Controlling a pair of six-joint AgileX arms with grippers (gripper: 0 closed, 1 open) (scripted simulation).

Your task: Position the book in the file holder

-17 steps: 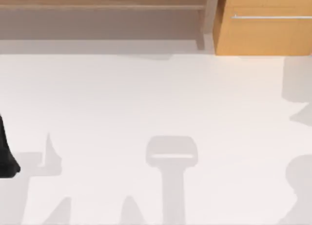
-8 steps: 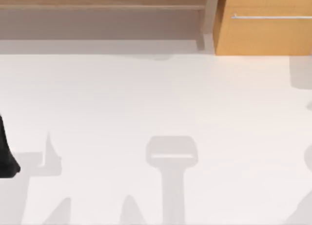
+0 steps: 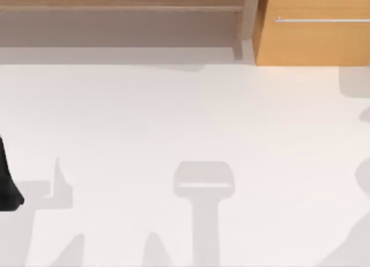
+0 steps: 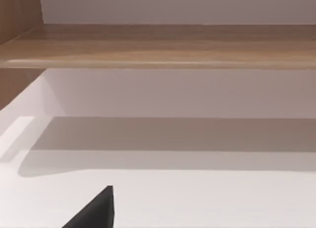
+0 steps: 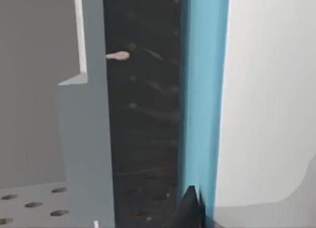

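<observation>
Looking along our right wrist, we see the book (image 5: pixel 202 99) beside the file holder (image 5: pixel 84 139); grip state unclear.

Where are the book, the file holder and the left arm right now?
book (image 5: pixel 202 104): right wrist view, on its light-blue edge.
file holder (image 5: pixel 86 139): right wrist view, on its grey upright wall.
left arm (image 3: pixel 7 189): top view, at the table's left edge, on its dark body.

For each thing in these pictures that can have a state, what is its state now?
Book: upright, its light-blue edge beside the dark inside of the file holder.
File holder: standing, grey wall with a perforated base.
Drawer: shut.
Left arm: parked at the table's left edge.
</observation>
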